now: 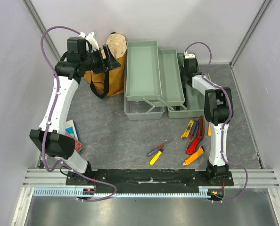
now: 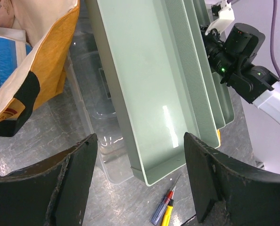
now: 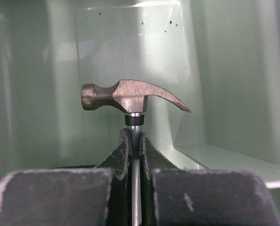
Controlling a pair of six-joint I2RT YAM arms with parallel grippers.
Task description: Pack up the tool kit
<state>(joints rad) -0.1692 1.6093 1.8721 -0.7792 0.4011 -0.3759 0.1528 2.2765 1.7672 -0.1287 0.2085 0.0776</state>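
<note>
Steel hammer [image 3: 126,96] sat pinched by its shaft in my right tool [image 3: 135,137], inside the toolbox [image 3: 234,70]; my left tool [image 2: 140,157] gaped wide, holding nothing.

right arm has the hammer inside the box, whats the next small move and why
Probably lower the hammer slightly and open the right gripper: it is shut on the shaft, and the head sits between the toolbox walls, so only release seems left.

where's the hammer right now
Right wrist view: the hammer is clamped by its shaft in the right gripper, inside the green toolbox base compartment.
</note>
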